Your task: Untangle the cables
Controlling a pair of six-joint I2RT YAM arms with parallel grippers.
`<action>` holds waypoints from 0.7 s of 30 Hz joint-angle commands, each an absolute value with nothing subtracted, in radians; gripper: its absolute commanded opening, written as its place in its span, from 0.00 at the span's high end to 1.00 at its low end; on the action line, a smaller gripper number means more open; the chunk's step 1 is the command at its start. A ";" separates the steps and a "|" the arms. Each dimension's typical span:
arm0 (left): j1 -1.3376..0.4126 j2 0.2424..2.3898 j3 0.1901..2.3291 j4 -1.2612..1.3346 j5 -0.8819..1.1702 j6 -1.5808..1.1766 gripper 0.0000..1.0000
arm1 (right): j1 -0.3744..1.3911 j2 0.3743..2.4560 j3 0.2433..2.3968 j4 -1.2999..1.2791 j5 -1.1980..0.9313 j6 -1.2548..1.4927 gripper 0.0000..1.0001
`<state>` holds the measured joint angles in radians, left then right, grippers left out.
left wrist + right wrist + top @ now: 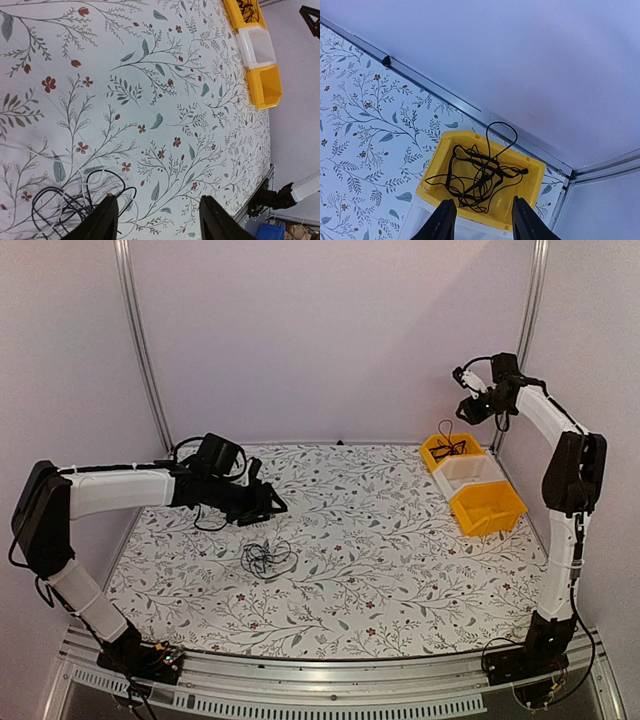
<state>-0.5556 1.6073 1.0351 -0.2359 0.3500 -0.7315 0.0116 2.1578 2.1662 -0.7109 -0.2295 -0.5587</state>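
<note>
1. Jaws of the right gripper (482, 200): apart, nothing between them. It hangs over the far yellow bin (470, 136), where a loose cable (477, 177) lies coiled, one loop rising past the back rim.
2. Jaws of the left gripper (158, 199): wide, empty. It hovers just beside the cable bunch (65, 210) on the table (380, 570).
3. Step, as judged: one strand binned, the bunch yet to be sorted. The next move calls for lowering the right gripper to the loop sticking up from the far yellow bin.
4. Surroundings: white bin (470, 472) and near yellow bin (488, 508), in a row with the far bin, well apart from the bunch.
5. Hindrance: only the overlapping strands themselves.
</note>
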 commanded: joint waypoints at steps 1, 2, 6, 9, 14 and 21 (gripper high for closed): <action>-0.549 1.547 1.052 -0.343 0.324 -0.721 0.42 | 0.007 2.294 2.255 -0.631 -0.300 -0.432 0.58; -0.550 1.534 1.049 -0.356 0.317 -0.728 0.42 | 0.008 2.317 2.257 -0.603 -0.308 -0.420 0.58; -0.549 1.490 1.040 -0.407 0.284 -0.756 0.42 | 0.008 2.375 2.269 -0.501 -0.314 -0.350 0.57; -0.551 1.462 1.036 -0.433 0.261 -0.773 0.42 | 0.007 2.432 2.313 -0.476 -0.307 -0.301 0.56; -0.554 1.432 1.035 -0.449 0.235 -0.807 0.42 | 0.007 2.495 2.338 -0.449 -0.259 -0.221 0.59; -0.557 1.437 1.048 -0.456 0.223 -0.816 0.42 | 0.007 2.519 2.319 -0.440 -0.166 -0.156 0.62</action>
